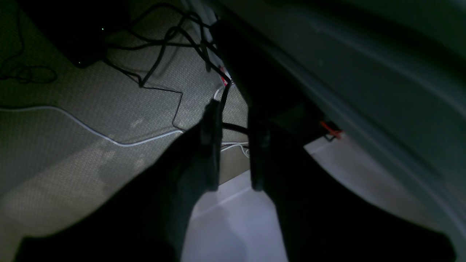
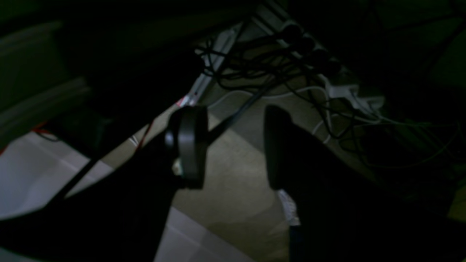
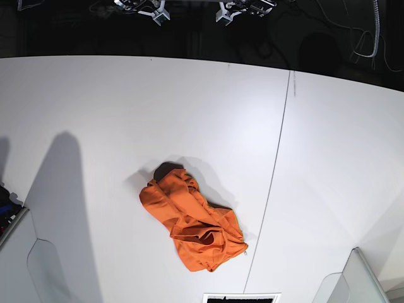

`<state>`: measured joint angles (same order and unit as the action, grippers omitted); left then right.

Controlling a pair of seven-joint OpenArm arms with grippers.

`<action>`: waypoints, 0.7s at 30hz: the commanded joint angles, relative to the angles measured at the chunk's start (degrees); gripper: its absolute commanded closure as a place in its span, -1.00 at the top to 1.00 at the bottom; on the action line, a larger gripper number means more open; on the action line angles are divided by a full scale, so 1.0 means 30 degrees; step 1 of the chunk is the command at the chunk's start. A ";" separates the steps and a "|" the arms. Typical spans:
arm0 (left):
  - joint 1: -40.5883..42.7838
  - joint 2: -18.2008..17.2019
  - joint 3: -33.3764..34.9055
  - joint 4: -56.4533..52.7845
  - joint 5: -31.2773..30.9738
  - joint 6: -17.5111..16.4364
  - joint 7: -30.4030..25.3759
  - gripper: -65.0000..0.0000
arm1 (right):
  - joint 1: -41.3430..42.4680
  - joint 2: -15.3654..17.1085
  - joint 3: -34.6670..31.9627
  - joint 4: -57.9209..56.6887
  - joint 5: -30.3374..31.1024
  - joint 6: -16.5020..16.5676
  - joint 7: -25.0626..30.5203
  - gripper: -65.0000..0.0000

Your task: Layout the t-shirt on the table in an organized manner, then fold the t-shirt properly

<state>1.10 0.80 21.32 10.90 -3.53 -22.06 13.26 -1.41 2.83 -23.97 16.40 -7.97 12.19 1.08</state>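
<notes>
The orange t-shirt (image 3: 192,224) lies crumpled in a heap on the white table (image 3: 126,107), near the front middle of the base view. No neck label shows. My left gripper (image 1: 235,149) is open and empty, past the table's edge over the carpeted floor. My right gripper (image 2: 233,145) is also open and empty, over the floor by a table corner (image 2: 29,174). Neither gripper is near the shirt. In the base view only bits of the arms show at the far edge: the left arm (image 3: 243,7) and the right arm (image 3: 148,9).
A thin dark seam (image 3: 278,158) crosses the table to the right of the shirt. Tangled black cables (image 1: 164,43) and a power strip (image 2: 309,47) lie on the floor behind the table. Clear panels stand at the front corners (image 3: 353,278).
</notes>
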 commanded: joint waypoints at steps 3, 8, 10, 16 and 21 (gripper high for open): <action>0.0000 0.0051 0.0029 0.0095 0.1304 -0.0240 0.0022 -0.40 | -0.0015 0.0007 -0.0022 0.0124 0.0000 0.0211 0.0146 -0.22; 0.0000 0.0044 0.0029 0.0095 0.2120 -0.0226 -0.0204 -0.22 | -0.0015 0.0007 -0.0022 0.0124 0.0000 0.0219 0.0146 -0.22; 0.0000 0.0051 0.0029 0.0095 0.2113 -0.0233 -0.0648 -0.22 | -0.0015 0.0000 -0.0022 0.0124 0.0000 0.0211 0.0146 -0.22; 0.0000 0.0051 0.0029 0.0109 0.2113 -0.0240 -0.1144 -0.22 | -0.0015 0.0000 -0.0022 0.0124 0.0000 0.0219 0.0146 -0.22; 0.0007 0.0051 0.0029 0.0153 0.2120 -0.0459 -0.2149 -0.22 | -0.0022 0.0007 -0.0022 0.0160 0.0000 0.0219 0.0146 -0.22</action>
<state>1.10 0.78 21.37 11.09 3.01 -22.41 7.20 -1.41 2.83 -23.97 16.56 -7.97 12.19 1.08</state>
